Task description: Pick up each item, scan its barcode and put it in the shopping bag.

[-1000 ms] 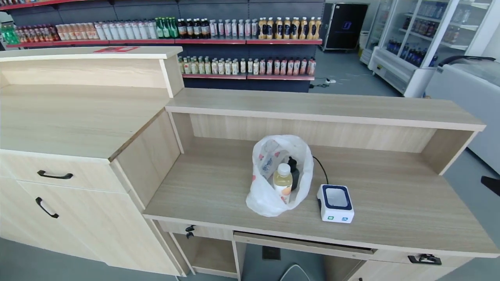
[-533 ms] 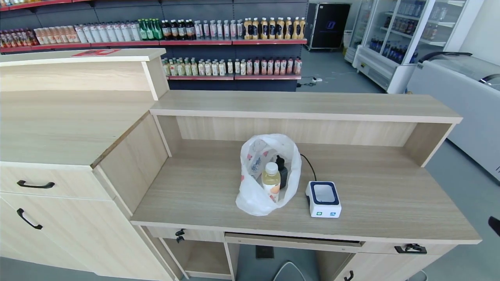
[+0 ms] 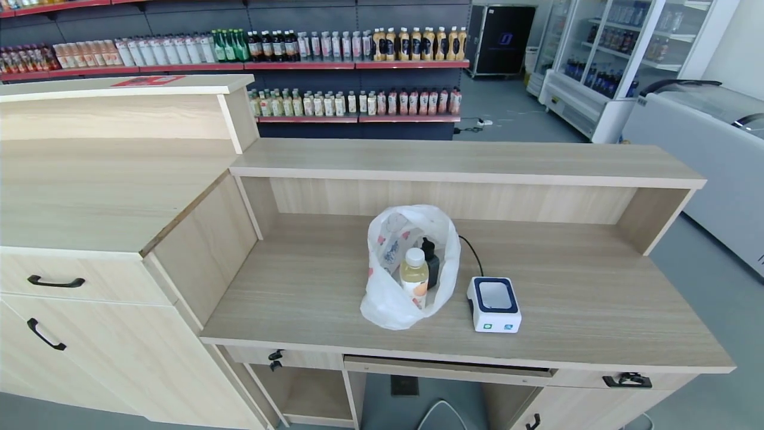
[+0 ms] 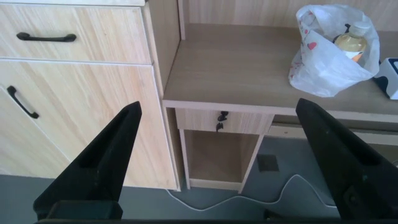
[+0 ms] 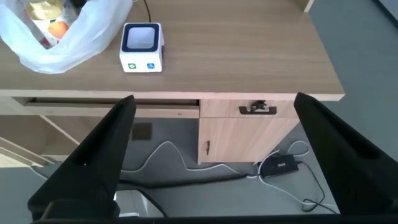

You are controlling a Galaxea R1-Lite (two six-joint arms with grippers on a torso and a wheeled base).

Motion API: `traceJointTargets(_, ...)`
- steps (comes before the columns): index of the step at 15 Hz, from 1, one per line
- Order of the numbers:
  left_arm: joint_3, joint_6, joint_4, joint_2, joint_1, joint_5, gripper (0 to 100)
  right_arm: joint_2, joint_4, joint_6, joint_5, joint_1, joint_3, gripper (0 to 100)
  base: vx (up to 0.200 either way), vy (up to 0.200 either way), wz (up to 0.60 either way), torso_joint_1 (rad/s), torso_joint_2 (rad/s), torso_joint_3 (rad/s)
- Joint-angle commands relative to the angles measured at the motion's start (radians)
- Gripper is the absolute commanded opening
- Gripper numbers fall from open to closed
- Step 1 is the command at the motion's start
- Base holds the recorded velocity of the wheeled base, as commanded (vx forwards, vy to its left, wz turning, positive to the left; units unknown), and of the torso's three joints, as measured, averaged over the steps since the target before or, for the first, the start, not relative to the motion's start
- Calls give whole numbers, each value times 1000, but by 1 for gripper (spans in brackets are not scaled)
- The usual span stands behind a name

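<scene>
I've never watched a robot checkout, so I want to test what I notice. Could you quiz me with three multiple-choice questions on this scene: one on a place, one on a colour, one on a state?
1. Where is the scanner relative to the shopping bag?
A. inside it
B. beside it on the counter, on the robot's right
C. on the ledge above it

2. What colour is the juice bottle's cap?
A. red
B. white
C. green

3. How are the left fingers and right fingers?
A. open and empty
B. shut on a bottle
C. shut on the bag

Answers:
1 B: the head view shows it standing next to the bag.
2 B: the cap shows white above the yellow juice.
3 A: each wrist view shows a wide gap with nothing held in it.
</scene>
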Motion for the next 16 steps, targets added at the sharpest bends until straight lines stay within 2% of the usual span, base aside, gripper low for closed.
traceJointTargets(1,0,0,0,0,0,0,100,-120,39,6,3,16,2,100,0,0,0,0,0,0)
traceJointTargets(6,0,0,0,0,0,0,100,-161,94,52,-1,34,2,100,0,0,0,0,0,0)
traceJointTargets(7,0,0,0,0,0,0,100,-175,96,57,-3,58,2,100,0,0,0,0,0,0)
traceJointTargets(16,0,0,0,0,0,0,100,-253,96,76,-20,98,2,100,0,0,0,0,0,0)
